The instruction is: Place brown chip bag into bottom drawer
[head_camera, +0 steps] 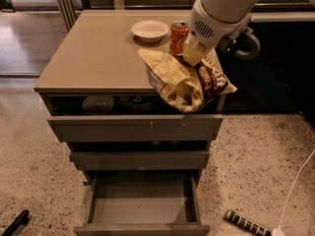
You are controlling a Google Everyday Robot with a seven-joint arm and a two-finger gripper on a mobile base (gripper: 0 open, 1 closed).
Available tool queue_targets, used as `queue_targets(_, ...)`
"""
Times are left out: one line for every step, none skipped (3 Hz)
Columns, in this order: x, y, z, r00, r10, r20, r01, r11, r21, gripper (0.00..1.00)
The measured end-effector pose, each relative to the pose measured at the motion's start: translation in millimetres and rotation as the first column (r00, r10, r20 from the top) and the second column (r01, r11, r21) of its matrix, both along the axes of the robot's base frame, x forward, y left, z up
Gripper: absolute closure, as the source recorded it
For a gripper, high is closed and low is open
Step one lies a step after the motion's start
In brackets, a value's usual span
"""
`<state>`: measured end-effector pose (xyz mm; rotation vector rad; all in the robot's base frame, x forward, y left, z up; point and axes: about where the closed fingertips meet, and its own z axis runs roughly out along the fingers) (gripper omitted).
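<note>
Arm cut off at the top, and the top drawer's (135, 128) dim contents can't be made out. Bottom drawer (142, 203) stands open, grey inside showing. Gripper (193, 54) at the table's (98, 58) front right, fingers pinching the brown chip bag (182, 80) (it droops over the edge). Bowl (150, 30) and soda can (178, 36) just behind.

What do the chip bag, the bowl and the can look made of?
Brown chip bag: thin foil or plastic film, judging by creases and gloss. Bowl: smooth white, ceramic or plastic, unclear. Soda can: likely metal, shiny rim. The gripper sits at the bag's upper end, beside the can.
</note>
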<state>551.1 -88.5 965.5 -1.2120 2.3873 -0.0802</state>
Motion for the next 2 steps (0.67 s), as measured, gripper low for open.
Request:
queue_targets(-11.0,9.8,-25.9,0.9982,0.044,-0.041,-0.045,0.999,-0.027,1.0)
queue_targets(-12.9,10.6,-30.4,0.9976,0.049,-0.049,-0.051,0.998,-0.032,1.0)
